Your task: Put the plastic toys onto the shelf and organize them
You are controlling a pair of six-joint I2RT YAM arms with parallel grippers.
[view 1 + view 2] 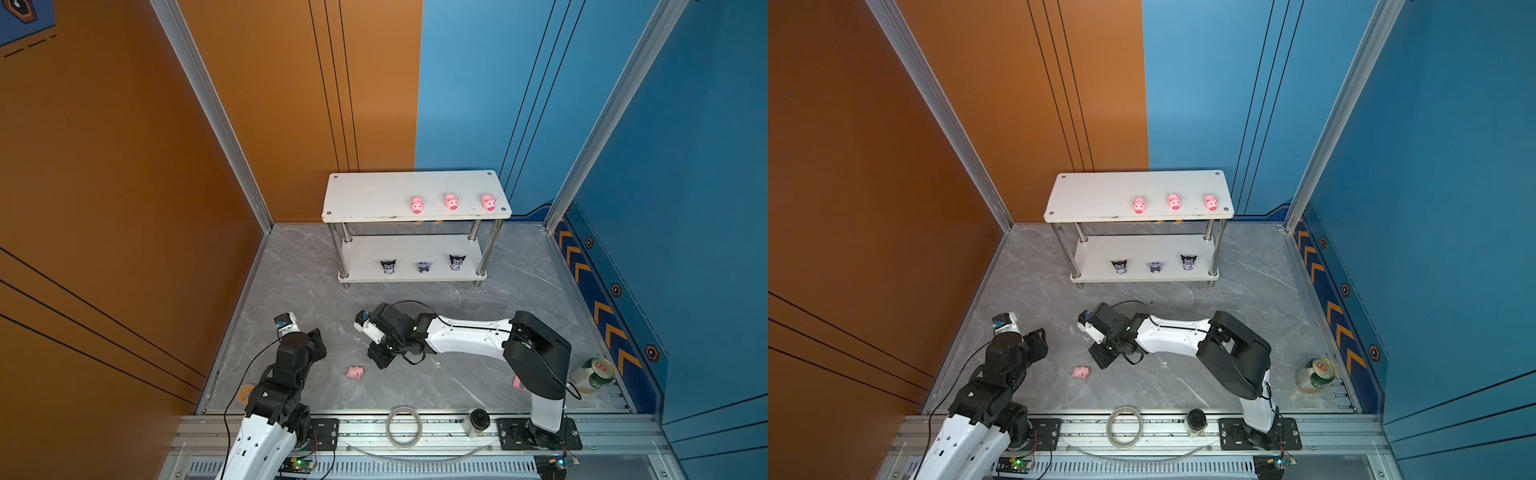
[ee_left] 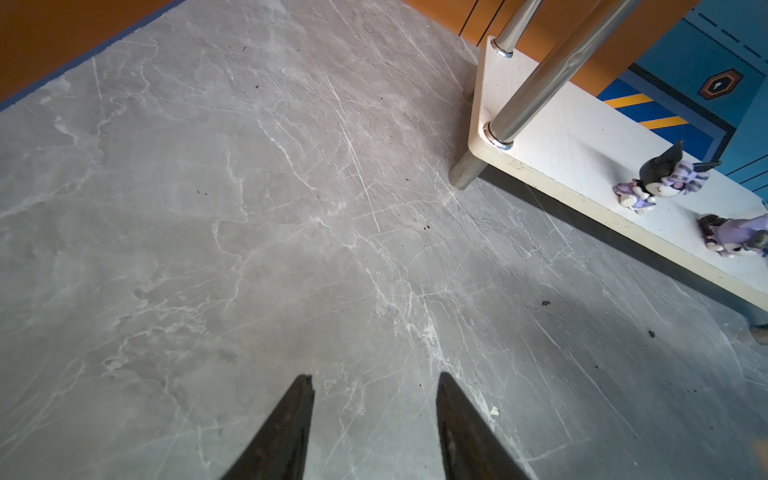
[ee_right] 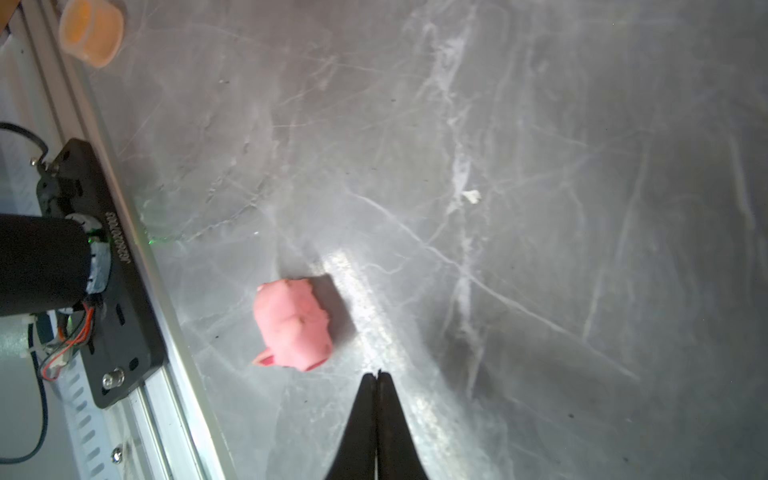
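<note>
I've got the shelf (image 1: 370, 195) at the far edge of the bench (image 1: 519, 291), right of ctr. Top board: 3 pink pigs (image 1: 451, 201) upright in a row nr its front edge, toward the right end, snouts facing me. Lower board: 3 black-eared figures (image 1: 423, 267) in a row nr its front edge.

A loose pig (image 3: 293, 324) lies on its side on the bench, nr the near edge, left of ctr.

R pincer (image 3: 377, 380): tips pressed together w/ nothing in them, just beside the loose pig, w/ a small gap btw them. L pincer (image 2: 374, 380): tips spread, nothing btw them, above bare bench nr the left edge.

Writing: the black mount plate (image 3: 120, 266) at the near edge has a white code along it, too blurred to read. The green can (image 1: 592, 374) at the near right corner has a red emblem on top, lettering too small to read.
</note>
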